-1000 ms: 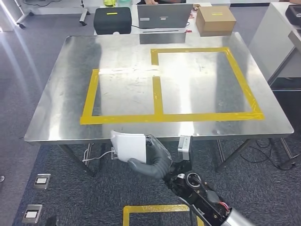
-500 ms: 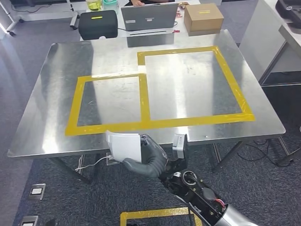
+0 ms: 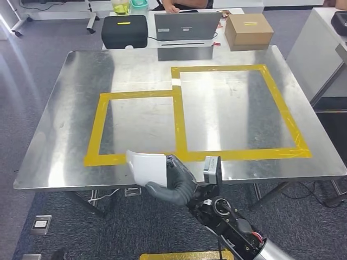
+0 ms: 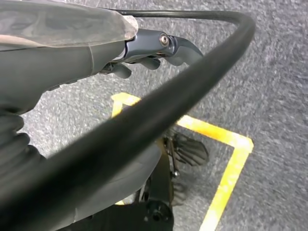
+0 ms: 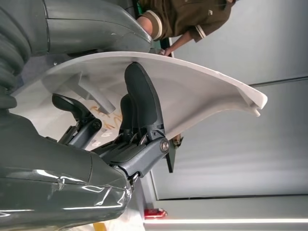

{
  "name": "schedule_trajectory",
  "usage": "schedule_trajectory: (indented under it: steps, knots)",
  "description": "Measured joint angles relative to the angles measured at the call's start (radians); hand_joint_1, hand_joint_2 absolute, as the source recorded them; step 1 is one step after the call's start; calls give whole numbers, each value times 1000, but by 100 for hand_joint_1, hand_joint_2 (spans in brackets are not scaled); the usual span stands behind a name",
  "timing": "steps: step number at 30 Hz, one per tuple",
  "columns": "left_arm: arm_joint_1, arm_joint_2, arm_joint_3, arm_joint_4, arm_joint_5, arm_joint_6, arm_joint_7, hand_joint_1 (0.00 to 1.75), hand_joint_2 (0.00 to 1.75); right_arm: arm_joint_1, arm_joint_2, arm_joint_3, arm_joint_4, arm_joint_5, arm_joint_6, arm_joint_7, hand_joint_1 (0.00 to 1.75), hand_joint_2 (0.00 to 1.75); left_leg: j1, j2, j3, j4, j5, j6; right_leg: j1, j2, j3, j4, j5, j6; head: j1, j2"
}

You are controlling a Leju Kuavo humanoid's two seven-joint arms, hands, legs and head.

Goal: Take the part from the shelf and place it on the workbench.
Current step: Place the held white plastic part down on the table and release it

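My right hand (image 3: 178, 181) grips a white, flat, slightly curved part (image 3: 147, 167) at the front edge of the steel workbench (image 3: 61, 124); the part's far end overlaps the bench's rim just below the left yellow-taped rectangle (image 3: 137, 123). In the right wrist view the dark fingers (image 5: 141, 101) press against the underside of the white part (image 5: 203, 96), with the thumb on its other face. My left hand (image 4: 145, 48) hangs over the carpet with its fingers loosely apart and nothing in them.
A larger taped rectangle (image 3: 282, 108) marks the bench's right half. Behind the bench stand a black case (image 3: 124, 31), a laptop (image 3: 186, 25) and a cardboard box (image 3: 249, 28), with a person (image 3: 180, 5) beyond. Another table (image 3: 315, 54) flanks the right. Yellow tape (image 3: 184, 254) marks the floor.
The whole view has shifted as the camera moved nearer the workbench. The part stays gripped in my right hand and now overlaps the bench's front edge.
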Motion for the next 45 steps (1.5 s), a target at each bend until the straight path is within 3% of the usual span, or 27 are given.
schedule_trajectory:
  steps: [2, 6, 9, 10, 12, 13, 14, 15, 16, 18, 19, 21, 25, 30, 34, 45]
  knots:
    - [0, -1, 0, 0, 0, 0, 0, 0, 175, -1, 0, 0, 0, 0, 0, 0, 175, 175, 0, -2, 16, 0, -11, -2, 0, 0, 29, -88, 68, -4, 5, 0]
    - [1, -2, 0, 0, 0, 0, 0, 0, 175, -1, 0, 0, 0, -1, 0, 0, 175, 175, 0, -2, 25, -1, -18, -5, 2, 0, 51, -144, 98, -9, 10, 0]
    - [-2, -2, 0, 0, 0, 0, 0, 0, 175, -4, 1, 0, 0, -7, 3, 1, 175, 175, -2, 1, 25, 18, -47, -33, 4, 4, 97, -226, 99, -30, 8, 0]
    - [-5, -2, 0, 0, 0, 0, 0, 0, 175, -6, 2, 1, 0, -8, 4, 1, 175, 175, -1, 2, 4, 57, -67, -42, 3, 3, 107, -240, 94, -37, 1, 0]
    - [-6, -2, 0, 0, 0, 0, -1, 0, 175, -8, 2, 1, 0, -9, 5, 1, 175, 175, 0, 2, -79, 194, -112, -49, 1, 0, 119, -246, 88, -43, -13, 0]
    - [-5, -2, 0, 0, -1, 0, -2, 0, 175, -8, 2, 2, 2, -9, 5, 2, 175, 175, 1, 2, -123, 254, -121, -51, 1, 0, 124, -246, 84, -45, -18, 0]
    - [-3, -2, 0, 0, -1, 0, -3, 0, 175, -6, 2, 3, 3, -10, 5, 3, 175, 175, 1, 2, -155, 286, -112, -51, 1, 0, 130, -246, 79, -46, -22, 0]
    - [-1, -2, 0, 0, -1, 0, -5, 0, 175, -5, 2, 4, 5, -12, 5, 3, 175, 175, 2, 2, -166, 276, -82, -51, 1, 2, 138, -246, 72, -46, -27, 0]
    - [0, -1, 0, 0, -1, 0, -7, 0, 175, -4, 2, 4, 7, -13, 5, 4, 175, 175, 2, 3, -158, 226, -33, -49, 1, 3, 147, -246, 65, -45, -31, 0]
    - [-1, 0, 0, 0, -1, 0, -10, 0, 175, -5, 2, 6, 9, -17, 4, 7, 175, 175, 0, 3, -118, 91, 52, -43, 4, 6, 159, -244, 50, -39, -41, 0]
    - [-2, 1, 0, 0, -1, 0, -12, 0, 175, -6, 2, 6, 9, -19, 3, 9, 175, 175, -3, 2, -102, 44, 71, -38, 5, 7, 161, -243, 44, -35, -43, 0]
    - [-3, 1, 0, 0, -3, 0, -14, 0, 175, -8, 2, 7, 10, -22, -2, 15, 175, 175, -6, 1, -91, 17, 67, -31, 9, 8, 163, -242, 36, -30, -41, 0]
    - [-2, 0, 0, 0, -6, -2, -18, 0, 175, -26, 3, 9, 24, 6, -51, 34, 175, 175, -7, -1, -88, 12, 63, -28, 9, 5, 169, -245, 33, -43, -27, 0]
    - [-4, -1, 1, 0, -12, -5, -22, 0, 175, -102, 22, 16, 77, 126, -199, 66, 175, 175, -9, -1, -87, 12, 59, -22, 8, 5, 175, -256, 33, -37, -15, 0]
    - [-4, -3, 1, 0, -18, -9, -25, 0, 175, -145, 59, 36, 142, 325, -349, 104, 175, 175, -9, -1, -86, 12, 59, -20, 8, 4, 177, -259, 35, -28, -6, 0]
    - [-5, -5, 1, 0, -26, -14, -32, 0, 175, -226, 180, 96, 389, 572, -520, 115, 175, 175, -6, -1, -83, 11, 61, -20, 11, 3, 178, -259, 35, -25, -8, 0]
